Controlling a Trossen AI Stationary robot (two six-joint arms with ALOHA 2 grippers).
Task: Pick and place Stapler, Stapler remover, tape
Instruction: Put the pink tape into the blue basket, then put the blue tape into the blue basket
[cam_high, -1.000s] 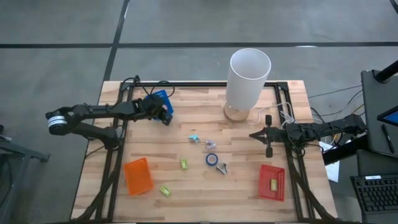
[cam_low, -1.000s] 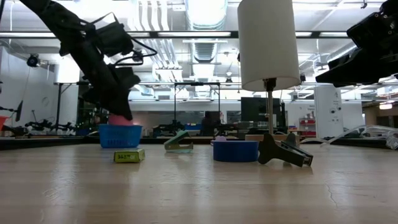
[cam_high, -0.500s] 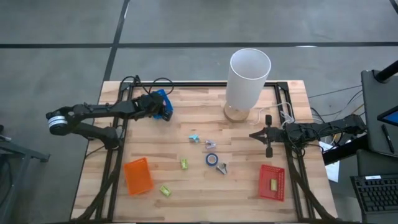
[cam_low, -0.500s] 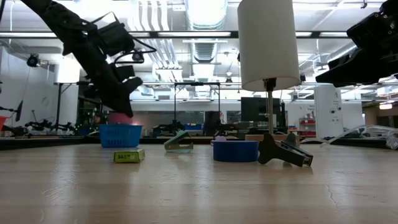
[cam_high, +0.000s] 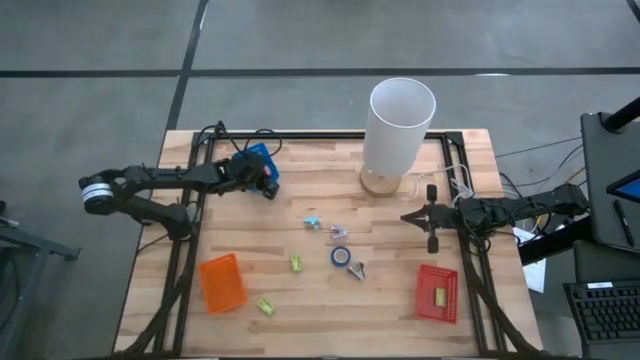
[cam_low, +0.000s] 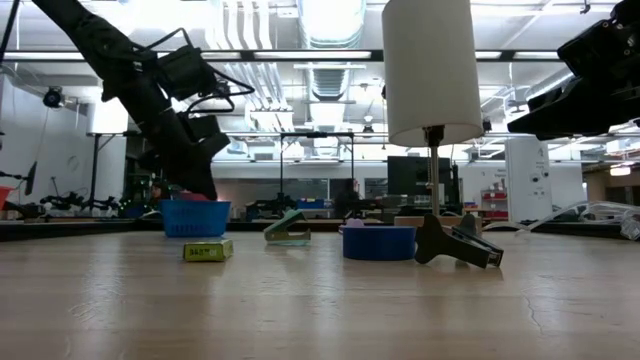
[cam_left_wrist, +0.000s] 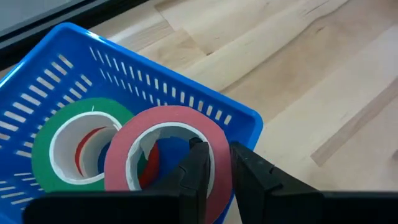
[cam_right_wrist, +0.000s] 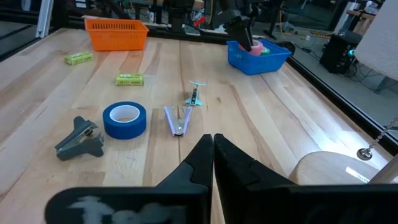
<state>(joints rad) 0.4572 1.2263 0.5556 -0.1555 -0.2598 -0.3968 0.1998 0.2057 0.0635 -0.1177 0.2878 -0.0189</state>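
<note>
My left gripper (cam_high: 264, 181) (cam_left_wrist: 219, 171) is over the blue basket (cam_left_wrist: 186, 102) near the table's far left corner, shut on a pink tape roll (cam_left_wrist: 134, 146). A green roll (cam_left_wrist: 46, 140) lies in the basket beside it, with a red one inside its ring. A blue tape roll (cam_high: 341, 257) (cam_right_wrist: 124, 119) lies flat mid-table. Next to it is a dark clawed staple remover (cam_high: 357, 270) (cam_right_wrist: 79, 140). A small teal piece (cam_high: 313, 221) and a clear one (cam_right_wrist: 178, 119) lie farther back. My right gripper (cam_high: 432, 228) (cam_right_wrist: 213, 146) is shut, waiting at the table's right side. My left gripper pinches the pink roll's wall (cam_left_wrist: 219, 140), one finger (cam_left_wrist: 198, 168) inside the ring and the other (cam_left_wrist: 249, 177) outside it. The fingers come slanting down from the table's left. The roll sits tilted inside the blue basket, partly over the green roll.
A tall white cylinder on a wooden foot (cam_high: 400, 125) stands at the far middle. An orange basket (cam_high: 222, 282) lies near left, a red basket (cam_high: 437, 292) near right holding a yellow-green block. Two more yellow-green blocks (cam_high: 296, 263) (cam_high: 265, 306) lie on the table.
The pink roll has sunk into the blue basket: in the low view it stood above the rim before and now barely shows. My left gripper has shifted slightly over the basket, dipped toward it and stayed shut on the roll.
</note>
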